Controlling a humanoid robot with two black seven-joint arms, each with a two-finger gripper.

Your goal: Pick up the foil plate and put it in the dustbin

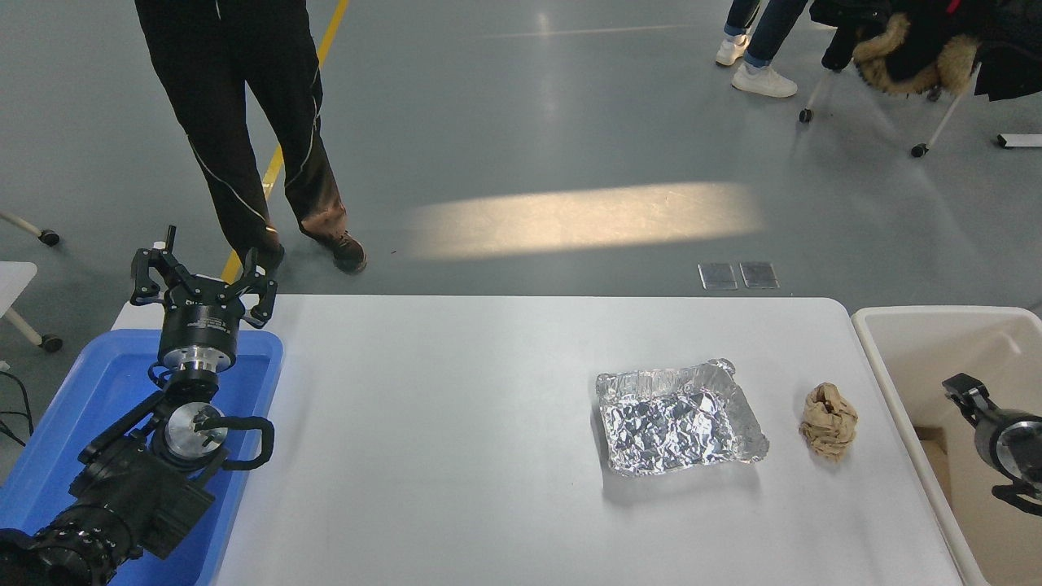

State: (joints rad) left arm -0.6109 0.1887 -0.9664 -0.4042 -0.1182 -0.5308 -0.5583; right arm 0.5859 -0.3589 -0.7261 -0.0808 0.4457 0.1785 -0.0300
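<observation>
White table (456,505) filling most of the view, cream dustbin (904,342) hugging its right edge. Blue tub (89,391) at the left edge, left gripper (203,281) parked above it, fingers splayed wide. Foil plate (680,417) sitting right of centre, long axis running roughly left-right. Right gripper (965,389) over the bin (barely in view, can't tell open or closed), clearly the nearer one, plate off to its left. Crumpled brown paper ball (829,422) in between.

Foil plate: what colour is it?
Shiny crinkled silver, clearest in the head view: foil plate.
</observation>
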